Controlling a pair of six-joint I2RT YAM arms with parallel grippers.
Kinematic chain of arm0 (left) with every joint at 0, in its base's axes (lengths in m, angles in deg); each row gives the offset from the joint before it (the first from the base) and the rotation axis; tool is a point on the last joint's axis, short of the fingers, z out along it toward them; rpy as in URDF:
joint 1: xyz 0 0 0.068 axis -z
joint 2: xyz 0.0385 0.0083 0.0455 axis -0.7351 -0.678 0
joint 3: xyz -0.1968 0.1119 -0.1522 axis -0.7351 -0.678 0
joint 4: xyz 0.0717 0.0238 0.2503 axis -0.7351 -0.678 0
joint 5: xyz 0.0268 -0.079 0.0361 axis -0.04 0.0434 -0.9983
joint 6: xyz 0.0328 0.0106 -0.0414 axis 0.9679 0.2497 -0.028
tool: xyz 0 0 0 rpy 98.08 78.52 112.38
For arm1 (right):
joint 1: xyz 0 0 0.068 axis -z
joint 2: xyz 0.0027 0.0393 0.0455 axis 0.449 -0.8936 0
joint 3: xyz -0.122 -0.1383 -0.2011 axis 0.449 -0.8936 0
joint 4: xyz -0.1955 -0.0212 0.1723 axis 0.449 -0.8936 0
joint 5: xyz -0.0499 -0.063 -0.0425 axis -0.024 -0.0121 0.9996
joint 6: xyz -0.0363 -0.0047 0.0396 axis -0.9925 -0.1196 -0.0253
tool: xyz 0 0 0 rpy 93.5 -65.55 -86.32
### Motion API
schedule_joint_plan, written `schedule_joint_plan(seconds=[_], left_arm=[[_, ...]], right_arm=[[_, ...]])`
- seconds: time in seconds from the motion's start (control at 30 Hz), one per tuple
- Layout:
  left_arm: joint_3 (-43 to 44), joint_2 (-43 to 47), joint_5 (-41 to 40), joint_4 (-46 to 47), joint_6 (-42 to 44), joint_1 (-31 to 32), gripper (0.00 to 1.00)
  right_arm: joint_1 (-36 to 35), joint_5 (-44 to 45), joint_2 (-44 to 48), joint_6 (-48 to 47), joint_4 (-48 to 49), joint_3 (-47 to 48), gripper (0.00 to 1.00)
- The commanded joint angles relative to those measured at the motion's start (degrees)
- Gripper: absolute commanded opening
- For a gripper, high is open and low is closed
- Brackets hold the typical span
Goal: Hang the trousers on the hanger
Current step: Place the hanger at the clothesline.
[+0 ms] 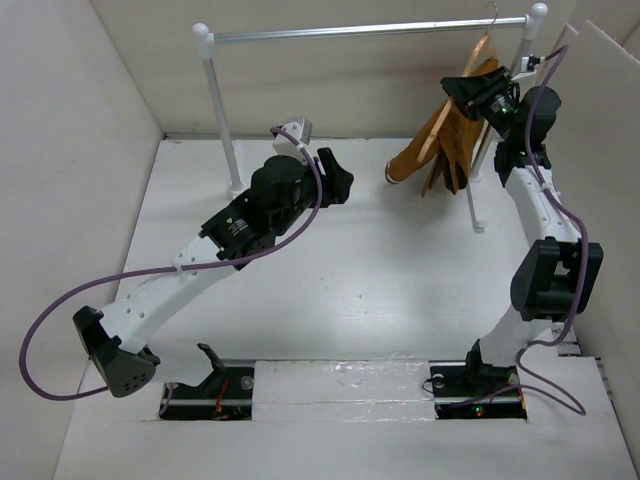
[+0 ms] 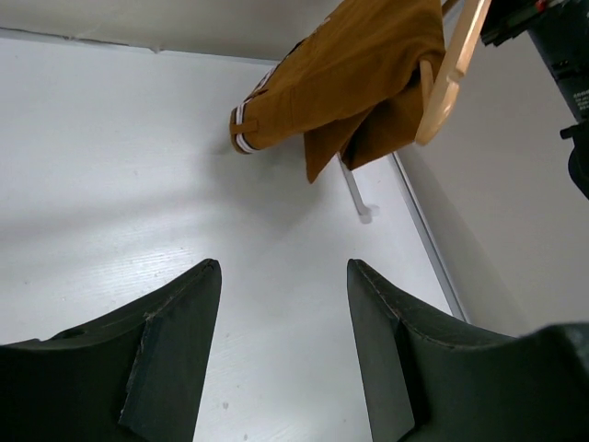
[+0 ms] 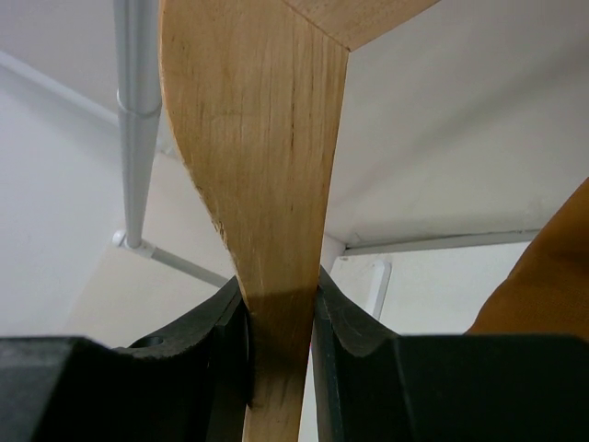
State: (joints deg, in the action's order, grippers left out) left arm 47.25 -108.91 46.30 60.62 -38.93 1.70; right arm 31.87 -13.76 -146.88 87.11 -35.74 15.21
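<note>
The rust-brown trousers (image 1: 452, 140) hang draped over the light wooden hanger (image 1: 484, 52) at the back right, under the rail, their striped waistband end (image 2: 244, 129) low by the table. My right gripper (image 1: 478, 92) is shut on one wooden arm of the hanger (image 3: 267, 138), which stands pinched between both fingers (image 3: 281, 299). A fold of the trousers (image 3: 552, 276) shows at the right edge. My left gripper (image 1: 338, 180) hovers open and empty above the middle of the table, left of the trousers (image 2: 350, 64) and the hanger (image 2: 451, 74); only table shows between its fingertips (image 2: 283, 269).
A silver rail (image 1: 370, 32) on white posts (image 1: 218, 100) spans the back of the table. Its right post (image 3: 138, 101) and foot (image 2: 361, 204) stand close by the hanging trousers. White walls close in on the left, back and right.
</note>
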Motion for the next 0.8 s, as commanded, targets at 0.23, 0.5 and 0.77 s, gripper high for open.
schedule_joint_plan(seconds=[0.23,0.5,0.77], left_arm=[[-4.0,0.3,1.3,3.5,-0.7,-0.1,0.53],[-4.0,-1.6,3.0,4.0,-1.3,-0.1,0.54],[-0.5,-4.5,4.1,2.6,-1.4,-1.2,0.57]], right_arm=[[0.7,6.0,-1.4,-3.0,13.1,4.6,0.00],[0.7,5.0,2.3,-4.2,13.4,-4.5,0.36],[3.8,1.0,8.9,-17.1,-0.4,-5.3,1.00]])
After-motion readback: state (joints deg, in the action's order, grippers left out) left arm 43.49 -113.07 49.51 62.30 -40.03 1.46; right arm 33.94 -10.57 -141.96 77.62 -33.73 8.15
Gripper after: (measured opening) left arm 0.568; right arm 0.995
